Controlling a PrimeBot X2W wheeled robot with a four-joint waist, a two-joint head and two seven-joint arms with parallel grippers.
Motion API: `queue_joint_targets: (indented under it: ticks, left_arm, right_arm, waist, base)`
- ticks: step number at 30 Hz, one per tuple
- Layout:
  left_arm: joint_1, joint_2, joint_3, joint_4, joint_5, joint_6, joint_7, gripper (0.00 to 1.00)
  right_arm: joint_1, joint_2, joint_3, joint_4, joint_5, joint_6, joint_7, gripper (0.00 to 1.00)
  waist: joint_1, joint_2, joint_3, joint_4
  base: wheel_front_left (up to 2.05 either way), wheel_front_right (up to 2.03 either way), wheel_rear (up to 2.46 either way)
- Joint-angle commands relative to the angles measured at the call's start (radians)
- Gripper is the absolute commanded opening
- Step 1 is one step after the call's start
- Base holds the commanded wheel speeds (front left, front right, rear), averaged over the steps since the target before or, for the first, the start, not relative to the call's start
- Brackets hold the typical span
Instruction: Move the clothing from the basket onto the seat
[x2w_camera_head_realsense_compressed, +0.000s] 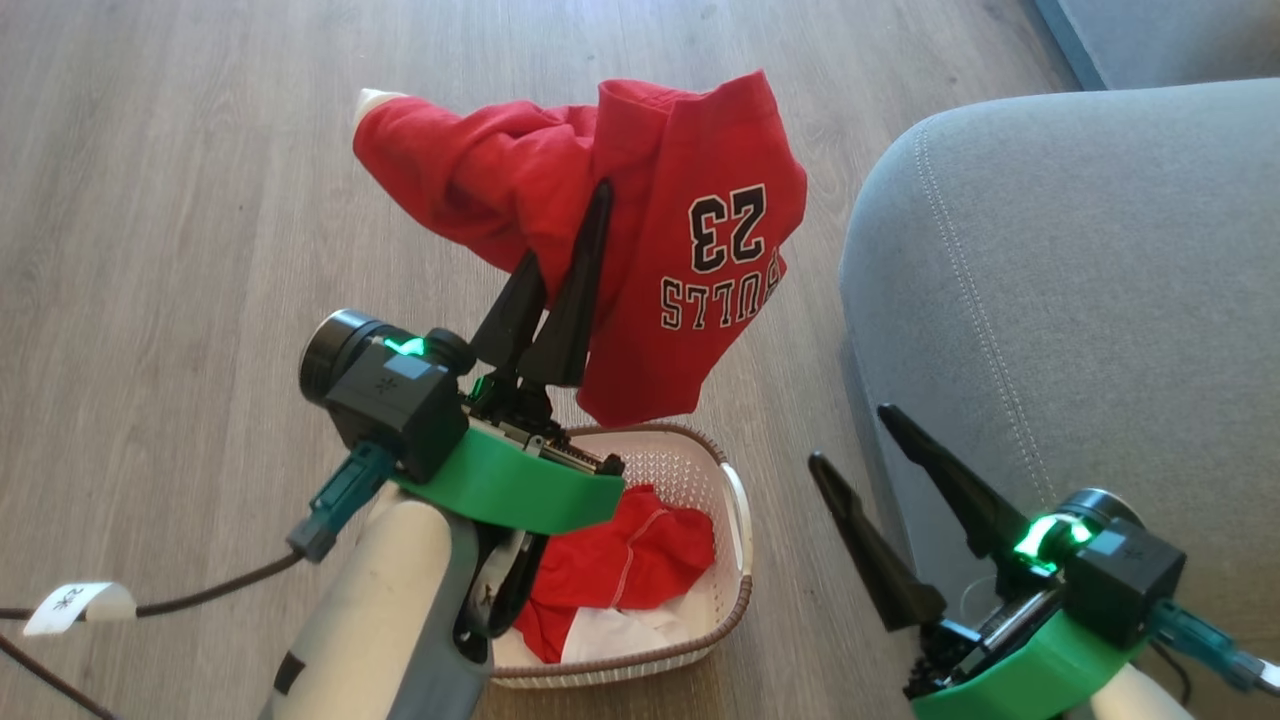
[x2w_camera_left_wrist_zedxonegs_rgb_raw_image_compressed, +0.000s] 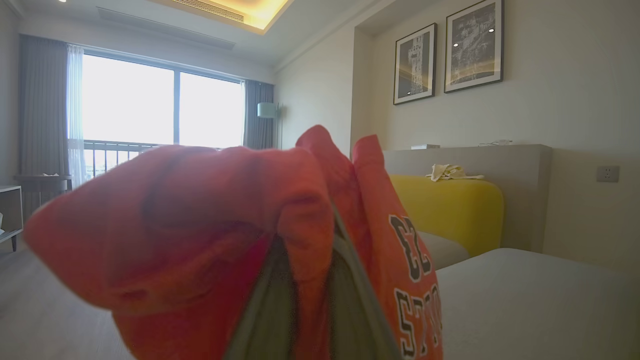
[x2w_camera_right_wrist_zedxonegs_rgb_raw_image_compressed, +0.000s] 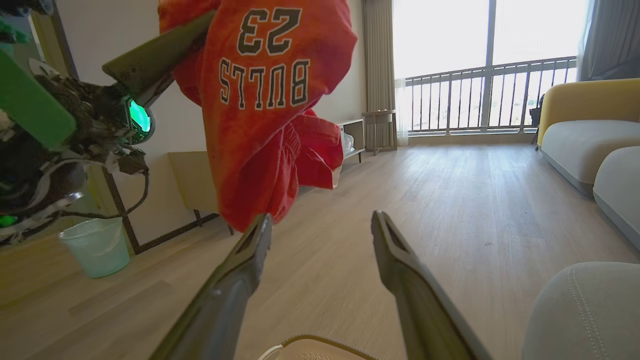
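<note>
At the nearest edge, the right gripper (x2w_camera_head_realsense_compressed: 850, 435) is seen with its jaws spread wide and empty, just beside the seat (x2w_camera_head_realsense_compressed: 1080, 280), a single grey cushion. To its left, on the wooden floor (x2w_camera_head_realsense_compressed: 150, 200), one cream basket (x2w_camera_head_realsense_compressed: 738, 585) is seen. One plain red garment (x2w_camera_head_realsense_compressed: 620, 560) lies inside it, over a white piece (x2w_camera_head_realsense_compressed: 620, 632) whose kind cannot be told. Above the basket, the left gripper (x2w_camera_head_realsense_compressed: 570, 250) is clenched on the clothing (x2w_camera_head_realsense_compressed: 700, 200), a red "BULLS 23" jersey held aloft and clear of the rim. Two red garments are counted in all. The carrying step is judged to be in hand. The grasp should be held firm, the hanging hem lifted over the cushion's rounded edge and past the empty gripper, and the jersey released only well inside the seat.
</note>
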Motion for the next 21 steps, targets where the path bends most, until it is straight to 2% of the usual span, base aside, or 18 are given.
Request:
queue_joint_targets:
  ticks: [1, 21]
  left_arm:
    - [-0.028, 0.008, 0.034, -0.030, -0.003, 0.001, -0.010, 0.00]
    - [-0.034, 0.008, -0.050, -0.053, -0.006, -0.002, -0.010, 0.00]
  right_arm:
    - [-0.038, -0.021, 0.023, -0.037, 0.011, 0.000, -0.006, 1.00]
    - [-0.181, -0.060, 0.123, -0.022, 0.189, 0.000, -0.006, 1.00]
  waist:
    - [0.0000, 0.0000, 0.001, 0.000]
    - [0.0000, 0.0000, 0.007, 0.020]
  base:
    - [0.00, 0.00, 0.00]
    - [0.00, 0.00, 0.00]
